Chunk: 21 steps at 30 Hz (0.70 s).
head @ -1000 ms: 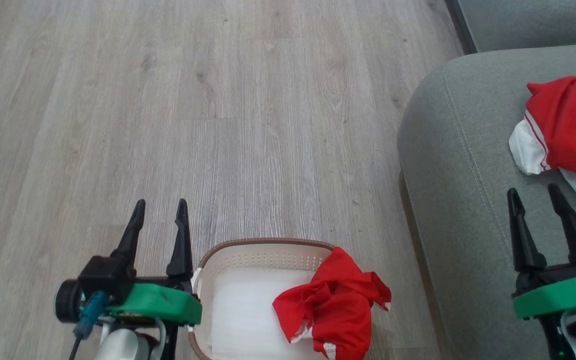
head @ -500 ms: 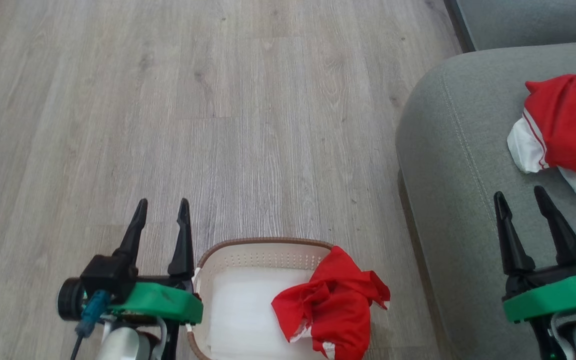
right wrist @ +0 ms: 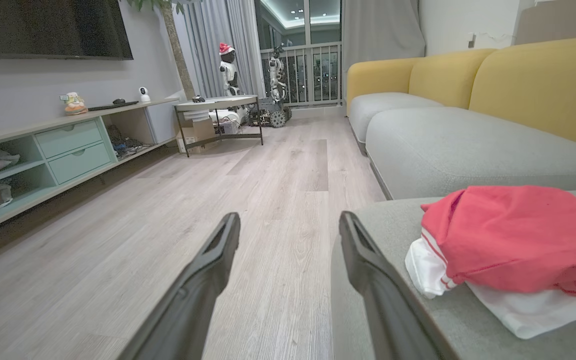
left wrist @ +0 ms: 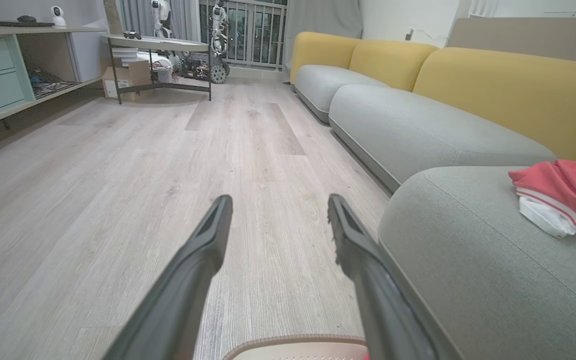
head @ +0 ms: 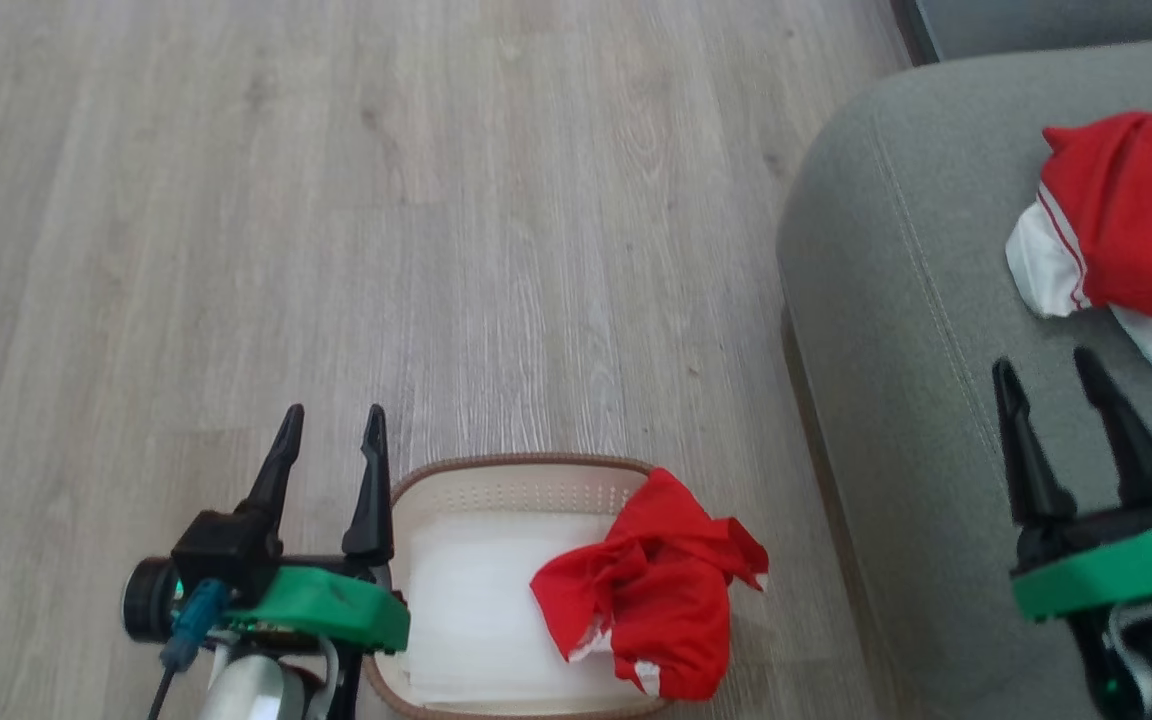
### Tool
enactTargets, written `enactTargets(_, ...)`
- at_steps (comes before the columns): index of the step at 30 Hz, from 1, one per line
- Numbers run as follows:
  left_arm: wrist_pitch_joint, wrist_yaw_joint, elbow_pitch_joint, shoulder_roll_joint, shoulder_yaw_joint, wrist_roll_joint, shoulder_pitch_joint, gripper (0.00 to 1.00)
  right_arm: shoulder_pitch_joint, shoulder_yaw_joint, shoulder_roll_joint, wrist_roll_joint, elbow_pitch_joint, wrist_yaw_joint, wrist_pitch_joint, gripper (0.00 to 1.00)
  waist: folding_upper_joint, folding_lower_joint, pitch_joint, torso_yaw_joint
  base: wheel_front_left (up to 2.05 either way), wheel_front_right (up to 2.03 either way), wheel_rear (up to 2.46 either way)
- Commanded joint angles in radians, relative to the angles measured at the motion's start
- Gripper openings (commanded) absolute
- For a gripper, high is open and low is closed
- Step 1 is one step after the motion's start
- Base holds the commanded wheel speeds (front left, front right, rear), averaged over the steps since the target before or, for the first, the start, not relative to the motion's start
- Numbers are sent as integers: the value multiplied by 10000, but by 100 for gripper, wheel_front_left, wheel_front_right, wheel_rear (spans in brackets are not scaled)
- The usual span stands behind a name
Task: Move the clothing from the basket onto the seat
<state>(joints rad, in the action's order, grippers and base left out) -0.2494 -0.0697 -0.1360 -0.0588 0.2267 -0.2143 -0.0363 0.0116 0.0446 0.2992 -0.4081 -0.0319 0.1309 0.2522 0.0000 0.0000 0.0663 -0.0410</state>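
Both jaws spread wide, touching nothing: left gripper (head: 334, 412), right gripper (head: 1044, 360).

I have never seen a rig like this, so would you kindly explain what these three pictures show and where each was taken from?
This is a wheeled robot with two arms, each ending in a gripper with two long dark fingers. The overhead picture comes from a camera on its head, looking down: the left gripper is at lower left, the right gripper at lower right. The other two come from cameras on the wrists, each looking along its gripper's fingers into the room. Both grippers are open and hold nothing. On the wooden floor stands a cream laundry basket with a crumpled red garment draped over its right rim. A second red and white garment already lies on the grey sofa seat.
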Motion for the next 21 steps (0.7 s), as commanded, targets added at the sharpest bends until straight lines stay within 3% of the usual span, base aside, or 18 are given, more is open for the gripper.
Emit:
enactTargets(1, -124, 17, 290, 27, -268, 68, -537, 100, -591, 182, 384, -94, 396, -2, 95, 100, 0, 0, 195, -135, 0, 0, 0)
enactTargets(11, -124, -26, -390, 79, 199, -119, -1320, 100, -1349, 368, 689, -342, 389, -2, 95, 100, 0, 0, 1039, -663, 0, 0, 0)
enactTargets(21, -124, -285, -1908, 84, 1269, -928, -2535, 100, -2186, 298, 939, -675, 496, -2, 95, 100, 0, 0, 2345, -1188, 0, 0, 0)
